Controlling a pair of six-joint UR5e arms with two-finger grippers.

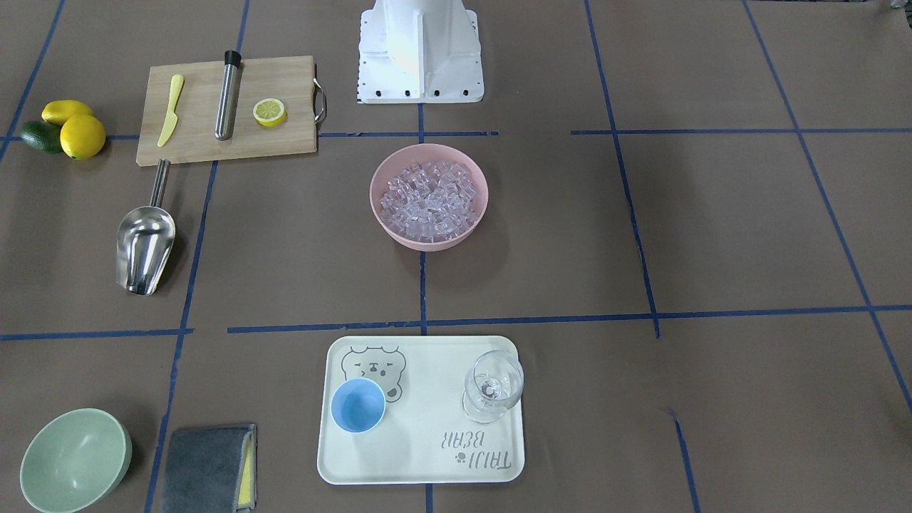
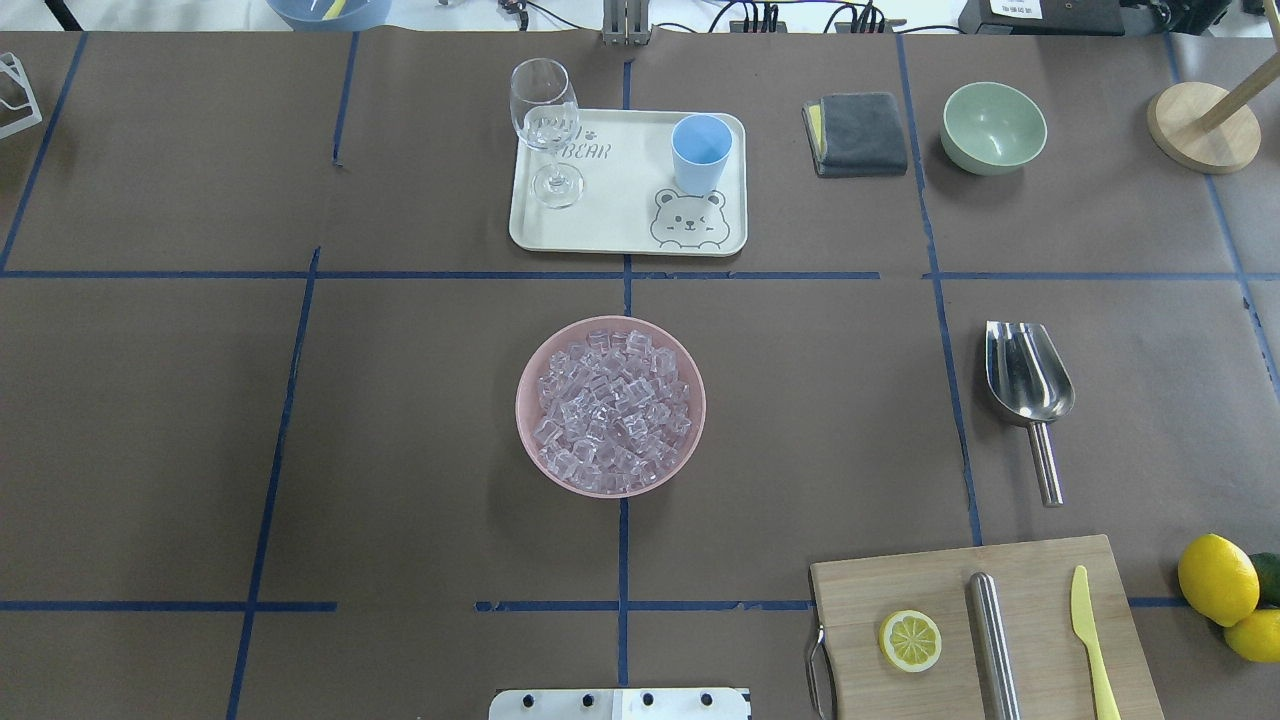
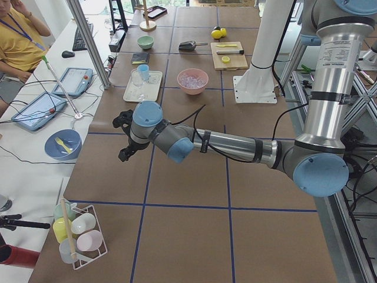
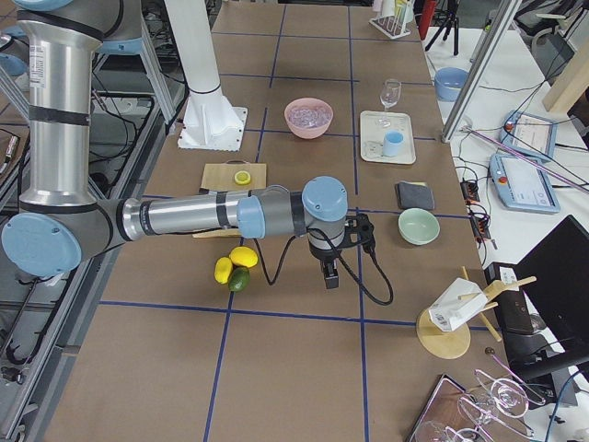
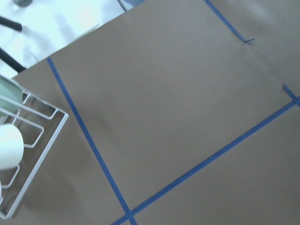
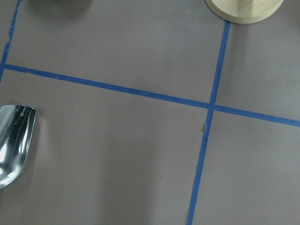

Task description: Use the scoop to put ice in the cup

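scoop (image 2: 1028,385) lies flat on tabletop (image 2: 400,450), well to the right of pink bowl (image 2: 522,400), apart from both claws | ice (image 2: 610,405) heaped in pink bowl | cup (image 2: 700,150) upright on tray (image 2: 620,225) near wine glass (image 2: 545,110) | left claw (image 3: 125,150), right claw (image 4: 329,274) — above bare tabletop, both wide open

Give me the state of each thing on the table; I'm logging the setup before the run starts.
scoop, empty, lying flat, ungripped.
cup, upright on the tray, empty.
ice, heaped in the pink bowl.
wine glass, upright on the tray, empty.
green bowl, upright, empty.
lemon half, cut face up on the board.
cloth, folded.
left tool, open.
right tool, open.
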